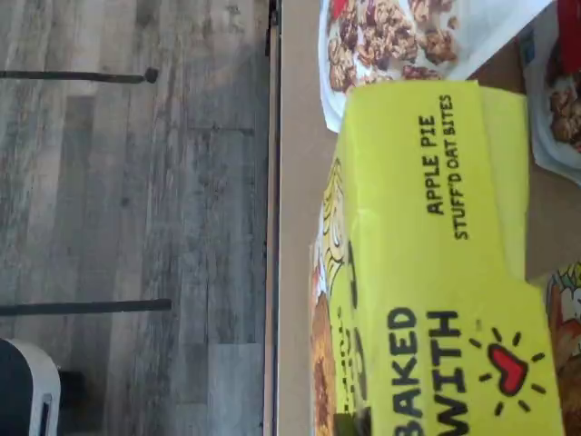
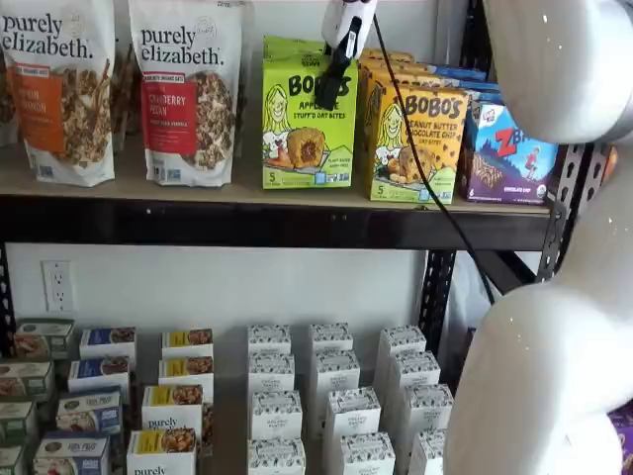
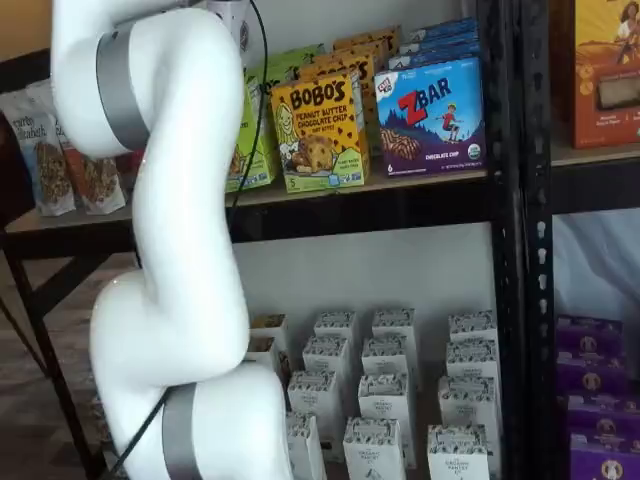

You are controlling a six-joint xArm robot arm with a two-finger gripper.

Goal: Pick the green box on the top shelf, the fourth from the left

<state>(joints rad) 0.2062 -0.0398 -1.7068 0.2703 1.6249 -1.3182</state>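
The green box (image 2: 307, 134) stands upright at the front of the top shelf (image 2: 247, 220), with identical ones behind it. My gripper (image 2: 329, 87) hangs from above, just over and in front of the box's upper right part. Only black finger seen side-on shows, so I cannot tell if it is open. The wrist view shows the box's lime top and side (image 1: 436, 272) close up on the tan board (image 1: 295, 227). In a shelf view the box (image 3: 256, 150) is partly hidden behind my white arm (image 3: 180, 200).
A yellow-orange Bobo's peanut butter box (image 2: 415, 143) stands right beside the green box, then a blue ZBar box (image 2: 509, 153). Two Purely Elizabeth granola bags (image 2: 188, 89) stand to its left. Small white boxes (image 2: 331, 396) fill the lower level. A black upright (image 3: 505, 200) bounds the shelf.
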